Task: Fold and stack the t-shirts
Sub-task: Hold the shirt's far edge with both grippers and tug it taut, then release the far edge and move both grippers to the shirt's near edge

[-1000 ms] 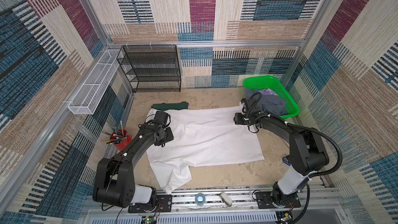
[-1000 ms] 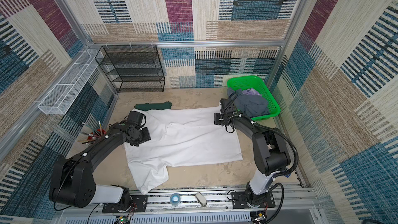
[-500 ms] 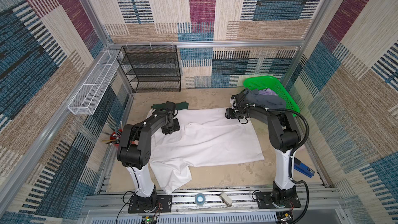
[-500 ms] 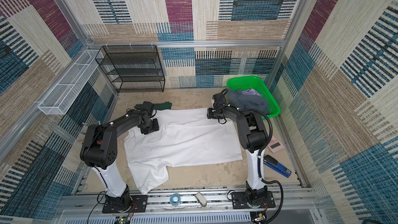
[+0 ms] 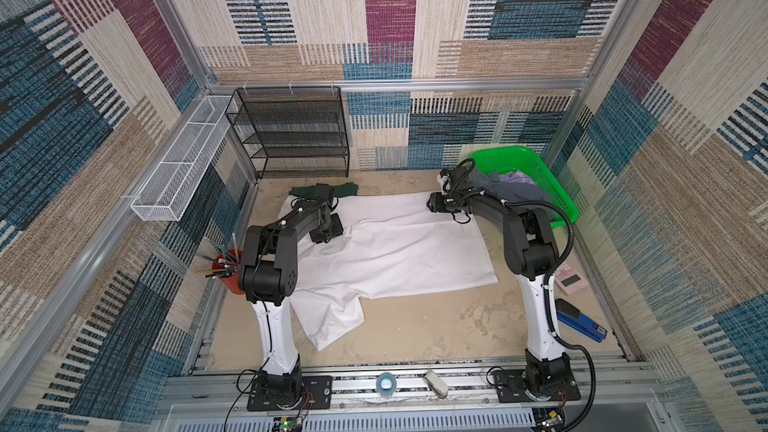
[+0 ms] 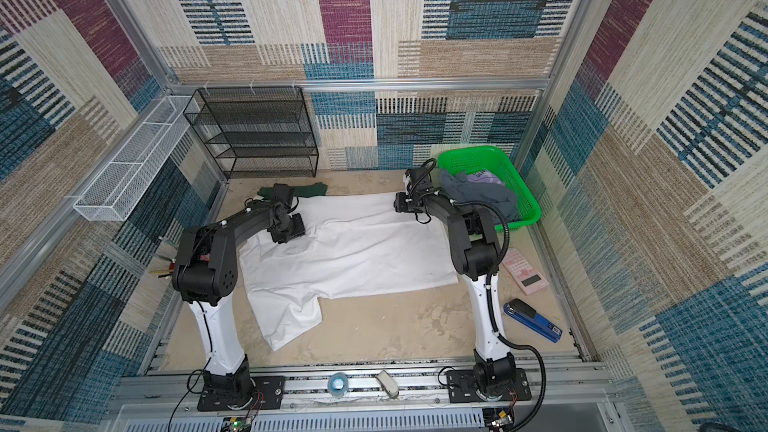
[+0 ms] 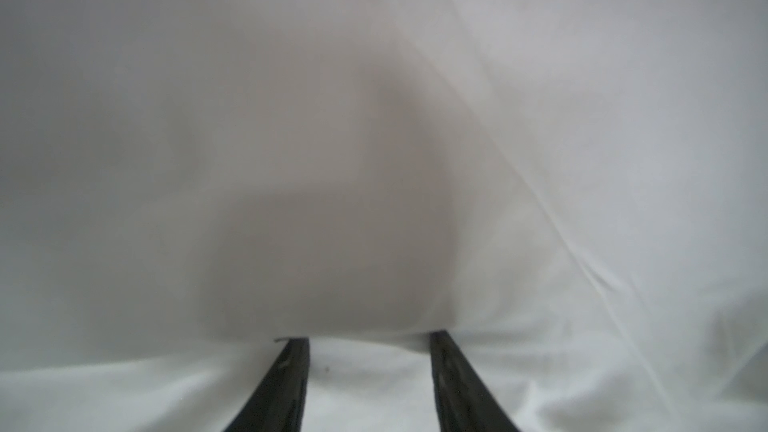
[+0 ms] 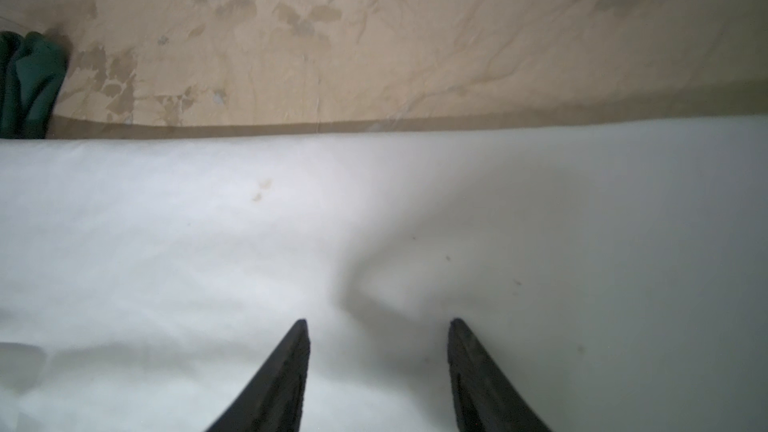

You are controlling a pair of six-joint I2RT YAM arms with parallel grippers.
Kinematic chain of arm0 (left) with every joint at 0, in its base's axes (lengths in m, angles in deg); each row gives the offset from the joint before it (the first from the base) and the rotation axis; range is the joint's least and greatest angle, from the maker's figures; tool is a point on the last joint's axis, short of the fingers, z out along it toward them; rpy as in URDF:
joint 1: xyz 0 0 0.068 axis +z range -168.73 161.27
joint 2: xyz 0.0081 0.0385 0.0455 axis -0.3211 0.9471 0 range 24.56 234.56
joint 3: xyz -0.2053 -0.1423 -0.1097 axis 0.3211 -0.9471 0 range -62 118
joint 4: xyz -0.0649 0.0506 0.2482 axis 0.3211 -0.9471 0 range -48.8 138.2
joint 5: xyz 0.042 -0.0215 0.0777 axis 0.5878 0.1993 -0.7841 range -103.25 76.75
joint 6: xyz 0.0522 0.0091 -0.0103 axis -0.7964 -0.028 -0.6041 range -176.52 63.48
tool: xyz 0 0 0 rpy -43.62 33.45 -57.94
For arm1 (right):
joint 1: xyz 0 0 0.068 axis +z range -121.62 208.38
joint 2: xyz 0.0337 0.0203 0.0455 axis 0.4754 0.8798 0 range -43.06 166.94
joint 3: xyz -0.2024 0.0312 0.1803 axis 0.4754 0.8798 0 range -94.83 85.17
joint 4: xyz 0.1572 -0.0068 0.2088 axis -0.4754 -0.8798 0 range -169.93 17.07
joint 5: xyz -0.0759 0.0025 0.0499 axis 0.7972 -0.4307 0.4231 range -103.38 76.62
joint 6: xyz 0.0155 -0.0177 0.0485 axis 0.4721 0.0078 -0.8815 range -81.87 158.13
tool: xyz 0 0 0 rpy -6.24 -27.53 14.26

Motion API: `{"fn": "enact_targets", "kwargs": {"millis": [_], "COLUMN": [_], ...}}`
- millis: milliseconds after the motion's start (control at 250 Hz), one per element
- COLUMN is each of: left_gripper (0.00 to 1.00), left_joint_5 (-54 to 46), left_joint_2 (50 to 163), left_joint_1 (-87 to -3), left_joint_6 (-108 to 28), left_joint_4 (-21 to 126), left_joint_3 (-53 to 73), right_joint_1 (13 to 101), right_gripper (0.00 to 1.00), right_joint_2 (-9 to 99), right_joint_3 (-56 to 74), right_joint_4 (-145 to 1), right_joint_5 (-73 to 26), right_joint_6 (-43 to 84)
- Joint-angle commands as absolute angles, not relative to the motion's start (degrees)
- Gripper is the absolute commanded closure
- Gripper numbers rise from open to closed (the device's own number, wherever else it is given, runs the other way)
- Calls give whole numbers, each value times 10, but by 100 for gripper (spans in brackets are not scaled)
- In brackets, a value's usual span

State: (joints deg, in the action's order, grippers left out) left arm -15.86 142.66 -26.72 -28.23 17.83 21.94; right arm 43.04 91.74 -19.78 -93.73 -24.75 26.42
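Note:
A large white t-shirt (image 5: 395, 251) (image 6: 353, 251) lies spread flat on the table, one sleeve pointing toward the front. My left gripper (image 5: 326, 230) (image 6: 289, 230) rests low on its left part. In the left wrist view that gripper (image 7: 368, 336) is open, its fingertips pressed into white cloth (image 7: 374, 160). My right gripper (image 5: 434, 203) (image 6: 399, 203) sits at the shirt's far right corner. It (image 8: 378, 320) is open over white cloth (image 8: 208, 243), holding nothing. A dark green t-shirt (image 5: 345, 189) (image 6: 311, 189) (image 8: 25, 85) lies behind the white one. A grey t-shirt (image 5: 511, 191) (image 6: 478, 193) hangs out of the basket.
The green mesh basket (image 5: 507, 151) stands at the far right, a black mesh shelf (image 5: 291, 135) at the back wall, a white wire tray (image 5: 183, 160) on the left wall. A red cup of pencils (image 5: 228, 272), a pink calculator (image 5: 571, 280) and a blue stapler (image 5: 579, 320) flank the shirt.
Both arms have folded upright at the elbow. The left gripper has shifted a little toward the far edge, and the right gripper has moved left and farther back. The white shirt has shifted toward the back of the table.

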Motion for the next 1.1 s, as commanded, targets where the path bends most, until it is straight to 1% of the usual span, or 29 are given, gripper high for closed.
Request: {"fn": "enact_targets", "kwargs": {"millis": [0,72,144,264,348,424,544,680,796,1096], "left_gripper": [51,51,50,50,50,51,51,51,51,51], "left_joint_5": [-140,-120,-102,-100,-92,-87,-125,-151,-162,-138], "left_joint_2": [1429,1403,1359,1274,1222,1182,1120,1060,1052,1102], "left_joint_1": [-266,-266,-271,-296,-330,-374,-470,-569,-617,-633], "left_joint_6": [-296,-304,-315,-322,-321,-314,-271,-202,-160,-144], "left_joint_4": [149,153,155,122,97,67,19,-13,-3,99], "left_joint_3": [232,228,209,149,90,37,-43,-106,-138,-155], "right_joint_1": [430,430,430,432,443,455,467,468,468,468], "right_gripper": [45,45,44,41,39,38,38,38,37,37], "right_joint_2": [925,905,866,770,700,641,554,477,459,457], "right_joint_3": [-237,-236,-204,-93,4,103,244,339,369,401], "right_joint_4": [-998,-995,-985,-966,-961,-952,-929,-926,-927,-915], "right_joint_5": [-243,-238,-230,-226,-228,-229,-238,-228,-222,-220], "right_joint_6": [277,279,283,274,263,246,210,186,182,176]}}
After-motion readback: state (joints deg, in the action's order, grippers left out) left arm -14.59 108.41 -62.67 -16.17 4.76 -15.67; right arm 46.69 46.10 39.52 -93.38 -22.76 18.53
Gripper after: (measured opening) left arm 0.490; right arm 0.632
